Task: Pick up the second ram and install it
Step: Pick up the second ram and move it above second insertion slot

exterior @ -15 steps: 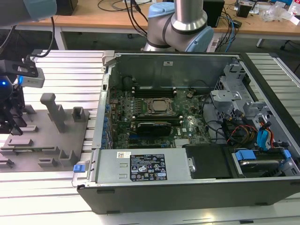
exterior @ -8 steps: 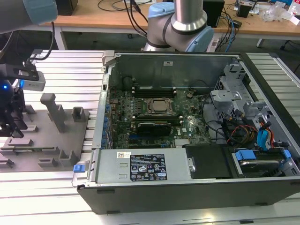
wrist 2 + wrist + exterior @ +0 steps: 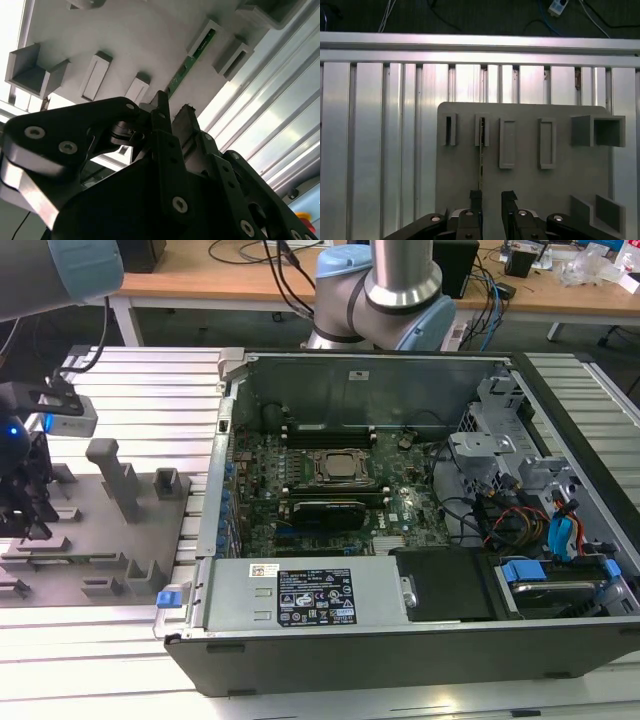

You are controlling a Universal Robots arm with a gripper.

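The second ram (image 3: 481, 150) is a thin green stick standing on edge in a slot of the grey holder plate (image 3: 530, 190). In the second wrist view the ram (image 3: 189, 64) runs between two raised grey blocks. My gripper (image 3: 491, 200) hovers over the near end of the stick, open, and the stick lines up with the inner edge of one finger (image 3: 476, 200). Nothing is held between the fingers. In the exterior view my gripper (image 3: 28, 515) hangs over the holder plate (image 3: 100, 540) at the exterior view's left.
The open computer case (image 3: 400, 620) lies at the exterior view's right of the plate, with the processor (image 3: 338, 466), black memory slots (image 3: 330, 432) and a black-covered card (image 3: 325, 512) inside. Raised grey blocks (image 3: 120, 480) stand on the plate. Ribbed aluminium table (image 3: 380, 125) surrounds it.
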